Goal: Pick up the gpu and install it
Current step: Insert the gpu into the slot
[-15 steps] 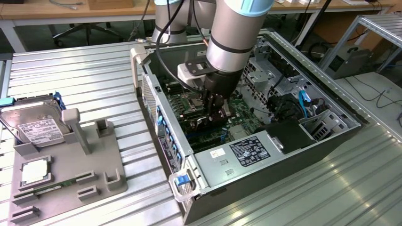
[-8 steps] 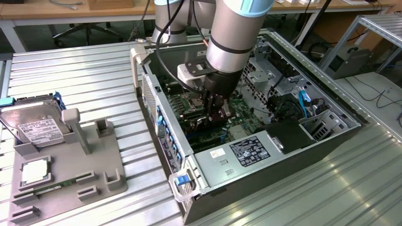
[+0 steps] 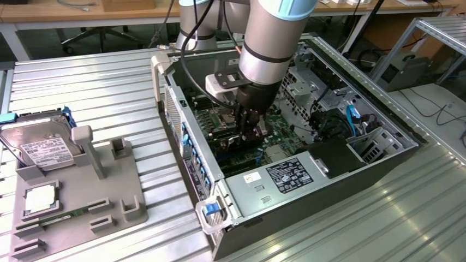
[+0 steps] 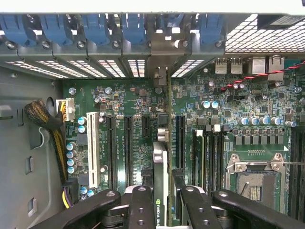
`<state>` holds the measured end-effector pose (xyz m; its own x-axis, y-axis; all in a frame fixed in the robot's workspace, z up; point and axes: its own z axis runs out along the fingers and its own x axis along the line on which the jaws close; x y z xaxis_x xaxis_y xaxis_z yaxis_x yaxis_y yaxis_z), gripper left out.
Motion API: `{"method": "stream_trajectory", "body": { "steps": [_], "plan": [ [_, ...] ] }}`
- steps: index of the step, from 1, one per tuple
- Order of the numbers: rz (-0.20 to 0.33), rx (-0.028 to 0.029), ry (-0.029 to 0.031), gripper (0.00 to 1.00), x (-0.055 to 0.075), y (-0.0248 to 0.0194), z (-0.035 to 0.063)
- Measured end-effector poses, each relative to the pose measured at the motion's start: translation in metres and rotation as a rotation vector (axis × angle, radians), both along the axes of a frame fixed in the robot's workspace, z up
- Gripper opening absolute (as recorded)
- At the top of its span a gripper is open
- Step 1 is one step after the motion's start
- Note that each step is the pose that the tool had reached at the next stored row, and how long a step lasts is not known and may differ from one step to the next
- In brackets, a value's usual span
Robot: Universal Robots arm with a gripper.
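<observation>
The gpu (image 4: 161,167) shows edge-on in the wrist view: a thin black card with a green logo, and a silver bracket end reaching the case's rear slot openings. My gripper (image 4: 162,210) is shut on it, one black finger (image 4: 141,207) on each side. The card stands upright over the motherboard (image 4: 119,100), in line with the black expansion slots (image 4: 128,148). I cannot tell whether its edge sits in a slot. In the exterior view the gripper (image 3: 248,130) reaches down inside the open computer case (image 3: 378,117), with the dark card (image 3: 240,141) below it.
Blue slot clips (image 4: 95,26) line the case's rear wall. A CPU socket (image 4: 255,179) and a white slot (image 4: 93,150) flank the card. The power supply (image 3: 291,174) fills the case's near end. A grey fixture (image 3: 80,191) holds a hard drive (image 3: 40,144) and a memory stick (image 3: 51,220).
</observation>
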<state>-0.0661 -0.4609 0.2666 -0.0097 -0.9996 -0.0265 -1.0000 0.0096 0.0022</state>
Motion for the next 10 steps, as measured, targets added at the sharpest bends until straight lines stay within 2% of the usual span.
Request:
{"method": "stream_trajectory", "body": {
  "steps": [10],
  "plan": [
    [0.000,-0.0001,0.0001,0.26,-0.0001,0.0000,-0.0008]
  ]
}}
